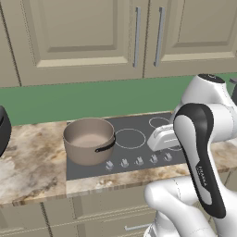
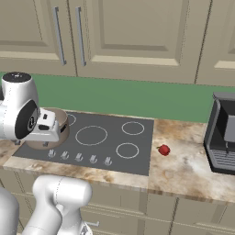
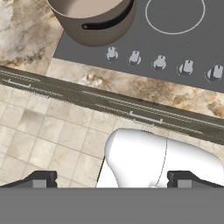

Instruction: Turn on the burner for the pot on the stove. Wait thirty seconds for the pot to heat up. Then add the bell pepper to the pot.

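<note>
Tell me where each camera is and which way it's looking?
Left base view: behind the arm's left, looking forward and down at the pot on the stove; white arm at right.
Right base view: behind the arm's right, same stove, plus the bell pepper on the counter; arm at left.
Hand view: on the hand, looking down along the open claw at the knobs, cabinet front and floor.
All three share pot and stove.

One pot [image 1: 89,140] stands on one stove [image 2: 110,146]. The stove has five knobs [image 3: 159,62] in a row along its front edge and four white ring markings [image 2: 91,135]. One red bell pepper [image 2: 164,149] lies on the one marble bench [image 2: 183,167]. There are two black appliances [image 2: 222,133], one at each end of the bench. Four cabinet doors [image 2: 137,36] hang above, and two long door handles [image 2: 81,36] show on them.
</note>
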### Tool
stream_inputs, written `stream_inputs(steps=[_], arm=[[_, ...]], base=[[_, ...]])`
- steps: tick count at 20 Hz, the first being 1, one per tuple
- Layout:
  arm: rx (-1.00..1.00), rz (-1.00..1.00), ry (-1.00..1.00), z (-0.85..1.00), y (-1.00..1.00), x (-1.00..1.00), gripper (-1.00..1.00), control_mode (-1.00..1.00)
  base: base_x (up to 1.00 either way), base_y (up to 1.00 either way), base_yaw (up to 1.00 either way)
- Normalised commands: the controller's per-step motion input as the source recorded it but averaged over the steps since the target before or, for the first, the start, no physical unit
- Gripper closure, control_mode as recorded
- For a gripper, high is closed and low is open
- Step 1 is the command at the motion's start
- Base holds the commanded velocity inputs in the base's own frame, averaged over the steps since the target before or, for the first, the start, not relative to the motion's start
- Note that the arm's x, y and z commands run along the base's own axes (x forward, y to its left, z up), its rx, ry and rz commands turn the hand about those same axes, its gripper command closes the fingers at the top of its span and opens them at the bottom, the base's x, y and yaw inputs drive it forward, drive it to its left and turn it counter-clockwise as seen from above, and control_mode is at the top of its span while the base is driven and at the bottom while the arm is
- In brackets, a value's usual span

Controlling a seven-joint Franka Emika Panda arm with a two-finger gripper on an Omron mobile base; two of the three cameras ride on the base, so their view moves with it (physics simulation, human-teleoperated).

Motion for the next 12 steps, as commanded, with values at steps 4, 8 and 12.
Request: stream_inputs(steps=[4, 8, 12], arm=[[0.00, 0.00, 0.00, 0.00, 0.00, 0.00, -1.00, -1.00], [0.00, 0.00, 0.00, 0.00, 0.00, 0.00, -1.00, -1.00], [0.00, 0.00, 0.00, 0.00, 0.00, 0.00, -1.00, -1.00]], base=[[0.00, 0.00, 0.00], [0.00, 0.00, 0.00], [0.00, 0.00, 0.00]])
